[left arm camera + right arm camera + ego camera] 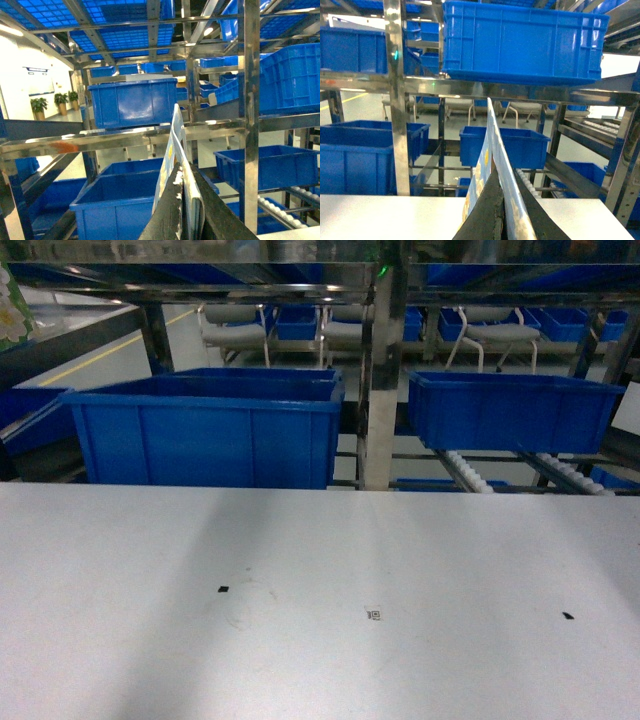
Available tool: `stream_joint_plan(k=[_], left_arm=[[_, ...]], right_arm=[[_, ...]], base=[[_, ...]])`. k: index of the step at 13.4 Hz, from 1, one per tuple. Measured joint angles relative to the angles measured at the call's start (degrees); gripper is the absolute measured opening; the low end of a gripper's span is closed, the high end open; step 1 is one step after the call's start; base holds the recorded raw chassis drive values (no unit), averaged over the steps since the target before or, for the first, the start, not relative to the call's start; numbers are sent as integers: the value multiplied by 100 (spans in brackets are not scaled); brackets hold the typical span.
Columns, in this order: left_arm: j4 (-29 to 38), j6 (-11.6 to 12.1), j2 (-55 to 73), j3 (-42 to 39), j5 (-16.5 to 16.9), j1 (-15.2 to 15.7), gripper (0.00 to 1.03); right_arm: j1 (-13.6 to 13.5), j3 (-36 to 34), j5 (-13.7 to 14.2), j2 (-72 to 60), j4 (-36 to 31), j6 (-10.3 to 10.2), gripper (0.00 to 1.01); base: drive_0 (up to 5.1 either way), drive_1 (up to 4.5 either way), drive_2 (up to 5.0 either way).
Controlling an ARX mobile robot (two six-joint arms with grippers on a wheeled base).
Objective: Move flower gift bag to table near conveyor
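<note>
Flower gift bag [176, 145] held up edge-on in the air, not resting on the worktop [320, 640]. Pinched between the dark fingers of the left claw [184, 186], clamped on its thin printed panel. Seen again from the right wrist: same kind of flowered panel rising upright, gripped by the right claw [502, 192], pressed together on it, with the pale worktop below and in front. Facing the conveyor [470, 472], whose rows of small white rollers show past the worktop's far right edge. Two blue bins [210, 430] sitting in the rack along the far edge, split by a shiny steel post [378, 390]. Small square marker [374, 615] near the worktop's middle. Flowered patch [8, 312] at the head view's upper left edge, too little showing to tell what.
</note>
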State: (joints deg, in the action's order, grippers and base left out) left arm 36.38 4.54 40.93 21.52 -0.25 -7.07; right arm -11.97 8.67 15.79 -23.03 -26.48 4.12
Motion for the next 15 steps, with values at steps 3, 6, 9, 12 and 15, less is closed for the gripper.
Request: stream_joint_plan(k=[3, 6, 9, 12, 15], left_arm=[[0, 0, 0, 0, 2, 0, 2], [0, 0, 0, 0, 2, 0, 2], [0, 0, 0, 0, 2, 0, 2], [0, 0, 0, 0, 2, -2, 2], [0, 0, 0, 0, 0, 0, 2]], right_arm=[[1620, 103, -1676, -3654, -3285, -219, 2], [1845, 636, -2090, -5510, -4345, -260, 2], [1829, 1091, -2297, -6725, -4682, -273, 2], [1749, 1285, -2356, -7407, -4690, -332, 2], [1696, 1580, -2409, -8120, -4680, -564, 2]], base=[[0, 0, 0], [0, 0, 0], [0, 0, 0], [0, 0, 0], [0, 0, 0]])
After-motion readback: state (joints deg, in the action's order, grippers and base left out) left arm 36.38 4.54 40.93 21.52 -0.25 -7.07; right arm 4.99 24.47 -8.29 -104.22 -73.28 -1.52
